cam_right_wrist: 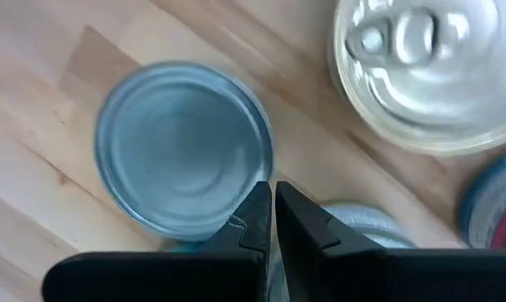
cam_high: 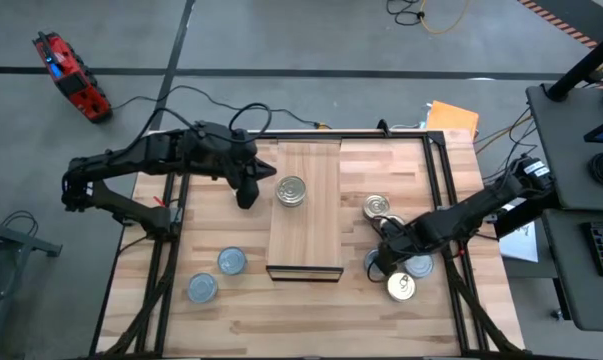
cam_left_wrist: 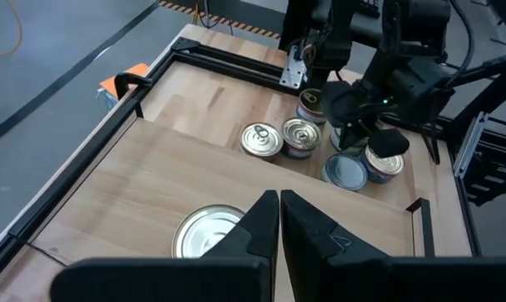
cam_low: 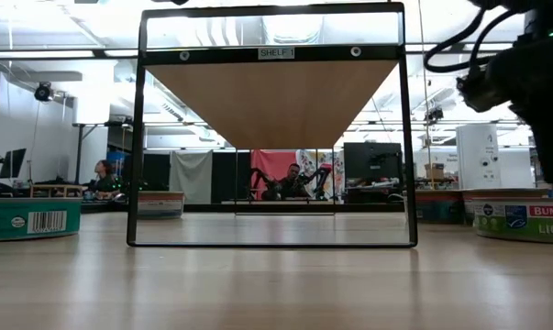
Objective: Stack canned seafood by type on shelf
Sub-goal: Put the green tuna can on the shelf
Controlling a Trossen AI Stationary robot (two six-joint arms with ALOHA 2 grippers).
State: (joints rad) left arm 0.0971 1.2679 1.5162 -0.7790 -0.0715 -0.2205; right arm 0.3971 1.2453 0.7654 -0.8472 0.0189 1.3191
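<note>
The shelf (cam_high: 316, 225) is a pale plank in the table's middle, raised on a black frame (cam_low: 137, 137). One silver ring-topped can (cam_high: 292, 191) stands on it. My left gripper (cam_high: 249, 195) hovers shut by the shelf's left edge, its fingers (cam_left_wrist: 279, 220) just short of that can (cam_left_wrist: 204, 235). My right gripper (cam_high: 386, 262) points down, shut, over a cluster of cans right of the shelf. Its fingertips (cam_right_wrist: 273, 205) sit over the gap between a blue-grey-topped can (cam_right_wrist: 184, 159) and another can (cam_right_wrist: 357, 220). A ring-pull can (cam_right_wrist: 420, 67) stands beside them. My right gripper's shut fingertips stand at the rim of the blue-grey-topped can (cam_right_wrist: 236, 220), pointing down from above. Whether they touch it, I cannot tell. The can stands upright on the table.
More cans stand right of the shelf (cam_high: 377, 207) (cam_high: 401, 287) (cam_high: 419, 266). Two blue-grey-topped cans (cam_high: 231, 261) (cam_high: 202, 288) stand on the table's near left. A black frame (cam_high: 436, 180) runs along the table's sides. In the low view, cans show at left (cam_low: 28, 220) and right (cam_low: 524, 220).
</note>
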